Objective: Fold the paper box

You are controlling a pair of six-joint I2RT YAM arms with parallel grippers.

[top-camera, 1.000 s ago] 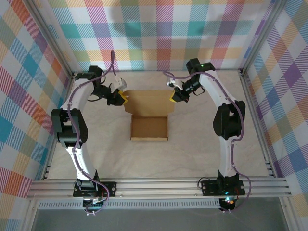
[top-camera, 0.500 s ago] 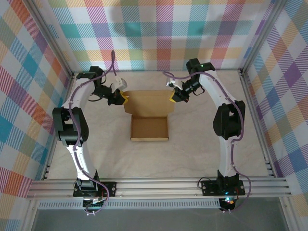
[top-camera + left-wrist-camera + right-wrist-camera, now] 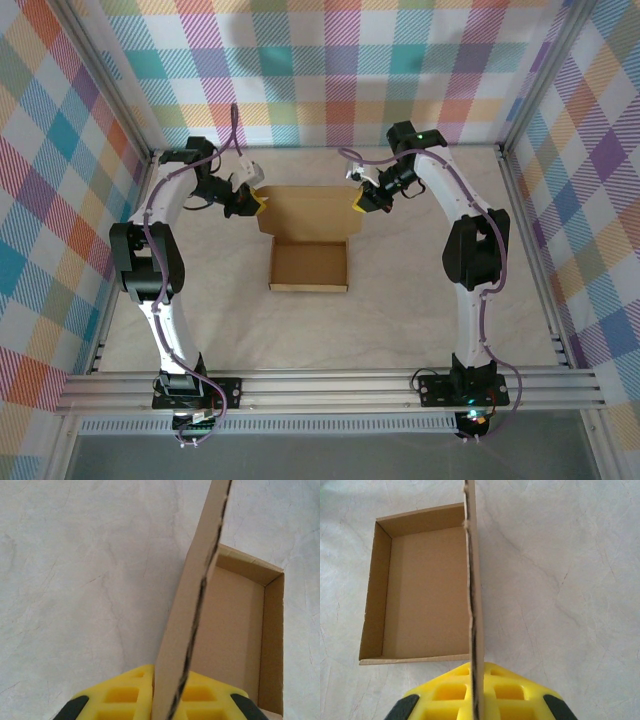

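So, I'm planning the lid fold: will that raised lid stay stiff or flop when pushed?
Likely stiff: the lid stands straight, edge-on, no sag. Probably light: the box is thin, empty cardboard. It may slide on the smooth table.

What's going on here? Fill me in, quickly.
Two robot arms are folding a paper box. Its base is already formed and sits open on the table. The left gripper and right gripper each pinch a side edge of the lid flap, holding it raised at the far side of the base. The lid is not yet closed.
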